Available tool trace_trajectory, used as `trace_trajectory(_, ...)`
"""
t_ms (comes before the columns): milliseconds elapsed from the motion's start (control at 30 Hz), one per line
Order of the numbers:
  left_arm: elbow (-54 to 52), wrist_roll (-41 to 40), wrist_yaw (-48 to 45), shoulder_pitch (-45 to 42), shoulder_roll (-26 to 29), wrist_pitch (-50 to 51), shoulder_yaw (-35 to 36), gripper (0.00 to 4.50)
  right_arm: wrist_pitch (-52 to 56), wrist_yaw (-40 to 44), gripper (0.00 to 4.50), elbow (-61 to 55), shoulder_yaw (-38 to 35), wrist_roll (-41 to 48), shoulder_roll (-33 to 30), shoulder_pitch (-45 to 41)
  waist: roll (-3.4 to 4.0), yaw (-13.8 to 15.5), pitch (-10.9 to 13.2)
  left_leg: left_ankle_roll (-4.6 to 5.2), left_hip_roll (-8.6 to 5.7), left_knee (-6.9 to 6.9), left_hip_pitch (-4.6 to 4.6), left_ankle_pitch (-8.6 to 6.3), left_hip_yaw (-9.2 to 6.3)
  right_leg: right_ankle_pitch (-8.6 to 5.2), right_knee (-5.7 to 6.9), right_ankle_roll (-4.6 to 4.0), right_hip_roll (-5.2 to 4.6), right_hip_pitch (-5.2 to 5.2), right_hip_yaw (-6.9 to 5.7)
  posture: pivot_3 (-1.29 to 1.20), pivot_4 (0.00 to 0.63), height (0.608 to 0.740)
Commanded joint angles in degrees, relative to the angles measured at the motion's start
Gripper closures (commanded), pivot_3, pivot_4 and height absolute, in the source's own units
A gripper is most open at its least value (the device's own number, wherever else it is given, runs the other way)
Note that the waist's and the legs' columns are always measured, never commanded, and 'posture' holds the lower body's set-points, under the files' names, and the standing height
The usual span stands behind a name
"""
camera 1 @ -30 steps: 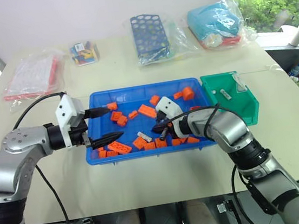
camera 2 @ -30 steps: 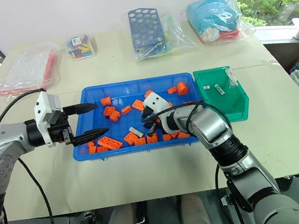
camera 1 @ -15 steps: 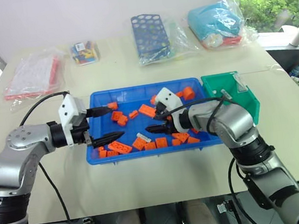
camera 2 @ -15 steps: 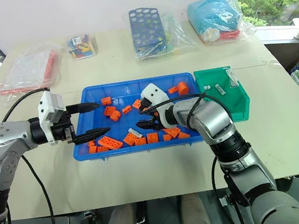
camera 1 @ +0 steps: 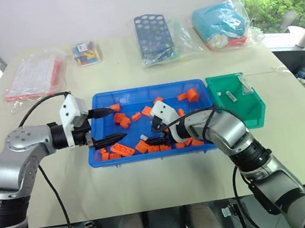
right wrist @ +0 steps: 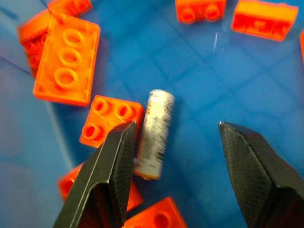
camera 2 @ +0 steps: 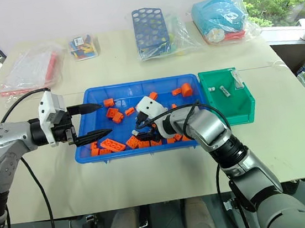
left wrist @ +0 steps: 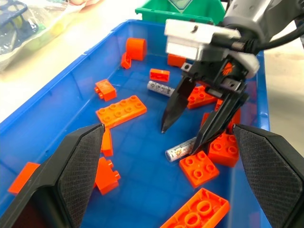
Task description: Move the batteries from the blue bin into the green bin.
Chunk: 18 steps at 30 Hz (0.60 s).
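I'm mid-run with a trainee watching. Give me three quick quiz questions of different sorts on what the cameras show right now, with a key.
1. True or false: the right tool is shut on a small silvery cylindrical battery.
2. Which container holds the scattered orange plastic bricks: A) the small deep green plastic bin, B) the large shallow blue plastic tray, C) the blue perforated rack?
3. Fill in: the left tool sits over the tray's ____ end, as the robot sees it.

Key:
1. False; its fingers stand open, straddling the battery.
2. B.
3. Left.
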Motion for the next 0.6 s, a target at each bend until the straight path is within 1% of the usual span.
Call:
trace_trajectory(33,-2.35,-0.91,0.60,-0.18,1.33,0.71,2.32,0.00,-3.54,0.79,1.69,2.04,2.07,-2.53,-0.86,0.56,0.00,-0.03,0.00,0.00,0.00,0.00,0.01,0.00,0.00,0.00,0.00,0.00,0.00,0.00,0.00,0.00,0.150,0.737)
trace_trajectory(67,-2.44,-0.92,0.63,-0.17,1.38,0.85,2.42,0.00,-4.07,0.96,1.69,2.37,2.25,-2.88,-0.85,0.67,0.00,-0.04,0.00,0.00,0.00,0.00,0.01,0.00,0.00,0.00,0.01,0.00,0.01,0.00,0.00,0.00,0.150,0.737)
trace_trajectory(133,-2.63,-0.97,0.71,-0.19,1.41,1.11,2.53,0.00,-4.78,1.31,2.20,2.63,2.08,-3.05,-0.65,0.93,0.00,-0.03,0.00,0.00,0.00,0.00,0.01,0.00,0.00,0.00,0.01,0.00,0.01,0.00,0.00,0.00,0.150,0.737)
trace_trajectory(167,-2.71,-0.93,0.70,-0.14,1.42,1.06,2.47,0.00,-4.92,1.44,2.56,2.59,1.94,-3.17,-0.57,1.03,0.00,-0.01,0.00,0.00,0.00,0.00,0.01,0.00,0.00,0.00,0.01,0.00,0.01,0.00,0.00,0.00,0.150,0.737)
trace_trajectory(200,-2.74,-0.90,0.65,-0.10,1.46,0.97,2.37,0.00,-4.93,1.54,3.06,2.50,1.80,-3.26,-0.51,1.06,0.00,-0.01,0.00,0.00,0.00,0.00,0.01,0.00,0.00,0.00,0.01,0.00,0.01,0.00,0.00,0.00,0.150,0.737)
trace_trajectory(233,-2.73,-0.87,0.58,-0.07,1.48,0.83,2.27,0.00,-4.82,1.63,3.46,2.37,1.64,-3.34,-0.47,1.03,0.00,-0.01,0.00,0.00,0.00,0.00,0.01,0.00,0.01,0.00,0.00,0.00,0.01,0.01,0.00,0.00,0.150,0.737)
trace_trajectory(267,-2.61,-0.81,0.53,-0.10,1.44,0.65,2.14,0.00,-4.55,1.74,4.01,2.03,1.27,-3.22,-0.48,0.97,0.00,-0.01,0.00,0.00,0.00,0.00,0.01,0.00,0.01,0.00,0.01,0.00,0.01,0.01,0.00,0.00,0.150,0.737)
trace_trajectory(300,-2.39,-0.68,0.48,-0.22,1.26,0.37,1.91,0.00,-3.69,1.74,4.40,1.34,0.12,-2.53,-0.31,0.88,0.00,-0.01,0.00,0.00,0.00,0.00,0.01,0.00,0.00,0.00,0.01,0.00,0.01,0.01,0.00,0.00,0.150,0.737)
trace_trajectory(400,-1.60,-0.26,0.35,-0.65,0.50,-0.49,1.12,0.00,0.20,1.68,4.40,-1.50,-5.04,0.80,0.39,-0.16,0.00,0.06,0.00,0.00,0.01,0.00,0.01,0.00,0.00,0.00,0.01,0.00,0.01,0.01,0.00,0.00,0.150,0.737)
trace_trajectory(500,-0.74,0.17,0.22,-1.05,-0.78,-1.42,0.03,0.00,6.42,0.63,4.40,-4.97,-15.08,6.12,0.90,-2.74,0.01,0.19,0.01,0.00,0.02,0.00,0.00,0.00,0.00,0.00,0.00,0.00,-0.02,0.00,0.00,0.00,0.150,0.737)
trace_trajectory(600,0.39,0.92,0.04,-1.26,-2.19,-2.68,-1.00,0.00,12.32,-0.39,4.40,-6.96,-26.38,9.83,-2.94,-3.76,0.02,0.31,0.02,0.00,0.04,0.01,-0.02,0.00,-0.02,0.00,0.01,0.00,-0.02,0.01,0.00,0.00,0.150,0.737)
